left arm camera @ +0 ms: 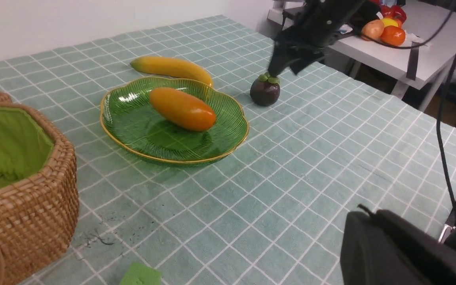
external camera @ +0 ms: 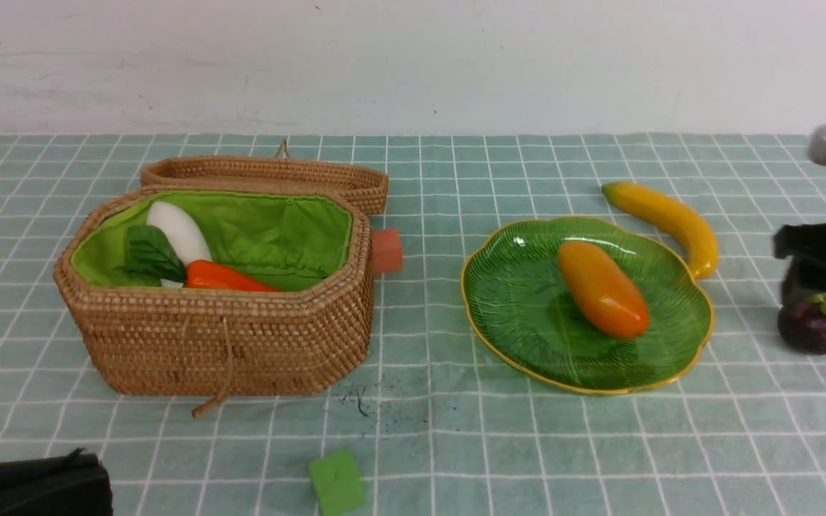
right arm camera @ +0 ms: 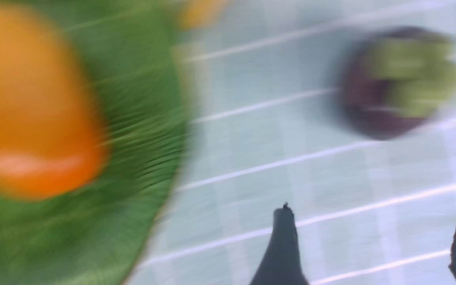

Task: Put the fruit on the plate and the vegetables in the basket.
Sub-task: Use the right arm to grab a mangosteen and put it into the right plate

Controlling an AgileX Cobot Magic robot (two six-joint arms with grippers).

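Two fruits are lying off the plate point(external camera: 520, 304) right now. The mangosteen point(external camera: 814, 328) is sitting upright on the worktop point(external camera: 456, 444), apart from the plate on its right side. The banana point(external camera: 671, 218) is lying on the cloth behind the plate, its near end touching or almost touching the yellow rim. The orange oval fruit point(external camera: 603, 289) is resting in the dish. Over in the basket point(external camera: 226, 337), the radish point(external camera: 180, 229) and the carrot point(external camera: 223, 277) are showing above the green lining.

The right fingers point(right arm camera: 281, 249) are hanging just above the mangosteen, spread wide with nothing between them. From the front they are looking close to its green cap, though I cannot tell whether they are touching it. The left fingers point(left arm camera: 390, 249) are pressed together, high above the near left edge of the worktop.

I am judging the mangosteen to be a light, hard, glossy toy, so it is probably going to be slippery and ready to roll. The safest hold is looking like one across the widest part of the dark body, below the cap, with one finger on each side. Pinching the leafy cap, or gripping high on the curve, is risking the ball squirting out. The plate is looking brittle, so a low, gentle release is seeming wise.
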